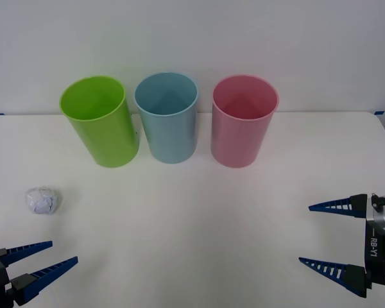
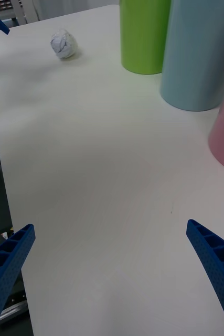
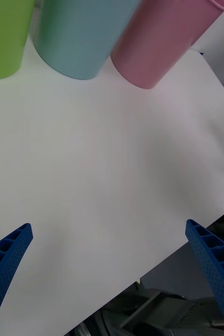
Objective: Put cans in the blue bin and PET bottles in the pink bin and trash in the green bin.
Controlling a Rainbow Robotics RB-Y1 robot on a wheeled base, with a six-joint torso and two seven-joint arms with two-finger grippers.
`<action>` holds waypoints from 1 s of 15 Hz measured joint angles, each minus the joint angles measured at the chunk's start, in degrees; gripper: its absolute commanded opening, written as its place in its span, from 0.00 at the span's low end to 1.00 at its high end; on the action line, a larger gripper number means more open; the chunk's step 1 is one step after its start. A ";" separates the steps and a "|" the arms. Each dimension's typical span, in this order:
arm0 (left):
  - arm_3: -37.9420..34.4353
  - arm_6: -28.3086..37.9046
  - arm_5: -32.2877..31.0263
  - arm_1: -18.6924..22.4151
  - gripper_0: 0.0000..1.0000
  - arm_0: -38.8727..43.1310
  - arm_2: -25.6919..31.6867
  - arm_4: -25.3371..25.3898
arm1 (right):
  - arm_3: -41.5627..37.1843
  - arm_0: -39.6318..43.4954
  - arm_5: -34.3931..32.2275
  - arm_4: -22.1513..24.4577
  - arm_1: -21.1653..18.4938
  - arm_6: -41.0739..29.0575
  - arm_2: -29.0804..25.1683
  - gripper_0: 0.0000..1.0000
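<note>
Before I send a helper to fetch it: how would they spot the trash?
Start at the three bins on the white table. From the green bin, come toward the left hand. The trash lies there: a crumpled white paper ball, far smaller than any bin.

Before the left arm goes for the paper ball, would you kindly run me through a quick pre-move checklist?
1. Small crumpled white paper ball lies free on the white table, nothing touching it: ok.
2. Left gripper open and empty, raised over the table's near left, near the ball: ok.
3. Tall lime-green plastic bin upright, mouth open, nearest bin to the ball: ok.
4. Light-blue plastic bin and pink plastic bin upright beside it: ok.
5. Right gripper open, at the near right, away from the likely path: ok.
6. Cans or PET bottles to sort: none on the table.
</note>
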 measured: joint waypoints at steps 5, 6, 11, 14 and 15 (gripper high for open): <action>0.00 0.00 0.00 0.00 1.00 0.00 0.00 0.00 | 0.00 0.00 0.00 0.00 0.00 0.00 0.00 1.00; 0.00 0.00 0.00 0.00 1.00 0.00 0.00 0.00 | 0.00 0.00 0.00 0.00 0.00 0.00 0.00 1.00; 0.00 0.00 0.00 0.00 1.00 0.00 0.00 0.00 | 0.00 0.00 0.00 0.00 0.00 0.00 0.00 1.00; 0.00 0.00 0.00 0.00 1.00 0.00 0.00 0.00 | 0.00 0.00 0.00 0.00 0.00 0.00 0.00 1.00; 0.00 0.00 0.00 0.00 1.00 0.00 0.00 0.00 | 0.00 0.00 0.00 0.00 0.00 0.00 0.00 1.00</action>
